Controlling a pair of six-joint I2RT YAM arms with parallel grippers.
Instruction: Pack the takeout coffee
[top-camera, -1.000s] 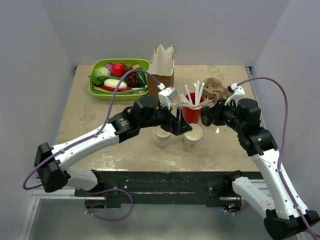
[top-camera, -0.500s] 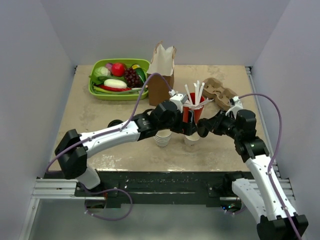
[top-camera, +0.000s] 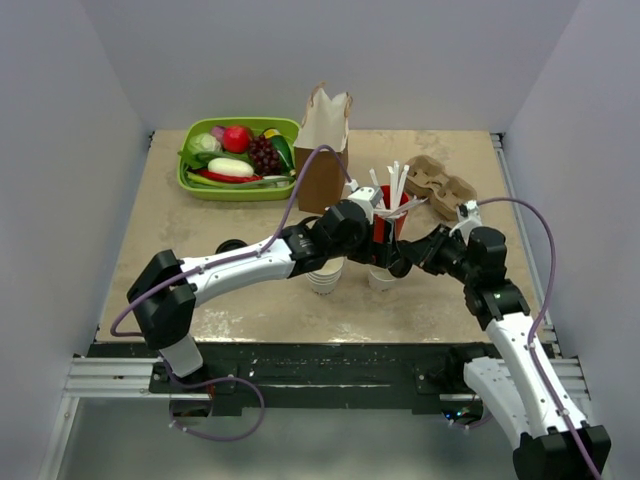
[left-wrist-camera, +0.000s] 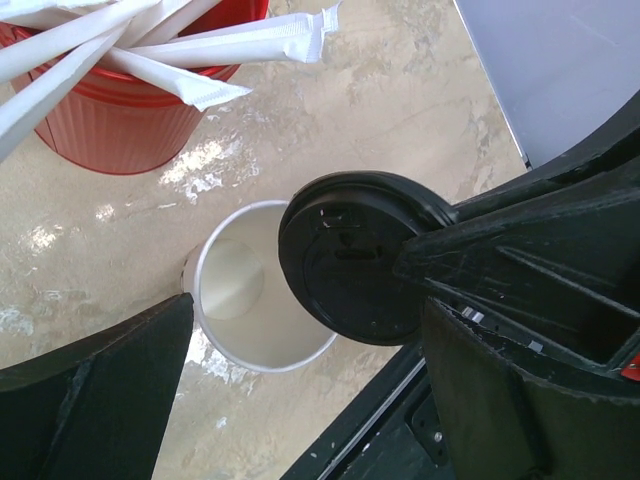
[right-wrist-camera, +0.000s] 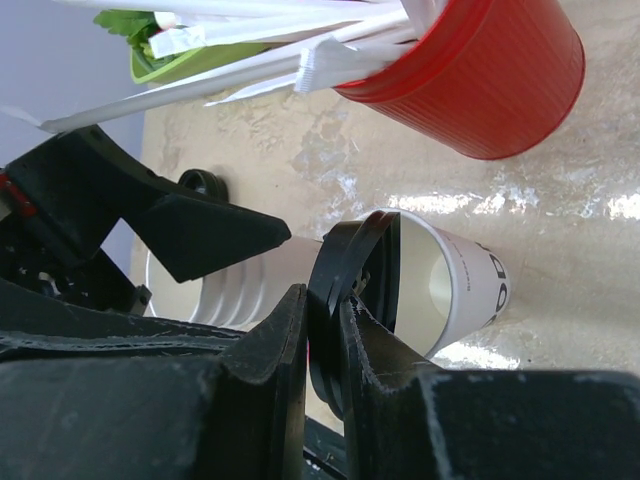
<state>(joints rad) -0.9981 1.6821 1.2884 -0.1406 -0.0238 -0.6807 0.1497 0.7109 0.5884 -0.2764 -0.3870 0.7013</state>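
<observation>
The left gripper (left-wrist-camera: 303, 335) is spread fully open and holds nothing. Its fingers are well above the paper cup (left-wrist-camera: 232, 292) without touching it. The cup stands upright and uncovered on the table (left-wrist-camera: 400, 100), to the right of the stack of cups (right-wrist-camera: 235, 290) and in front of the red cup (left-wrist-camera: 120, 125) of wrapped straws. The black lid (left-wrist-camera: 350, 262) is pinched by its edge in the nearly closed right gripper (right-wrist-camera: 322, 335). It is tilted steeply and overlaps only the right-hand side of the cup's mouth. The next move is judged to depend on this offset. The lid has to be levelled and carried leftward until it is centred on the rim, and the right arm is the better placed for that.
</observation>
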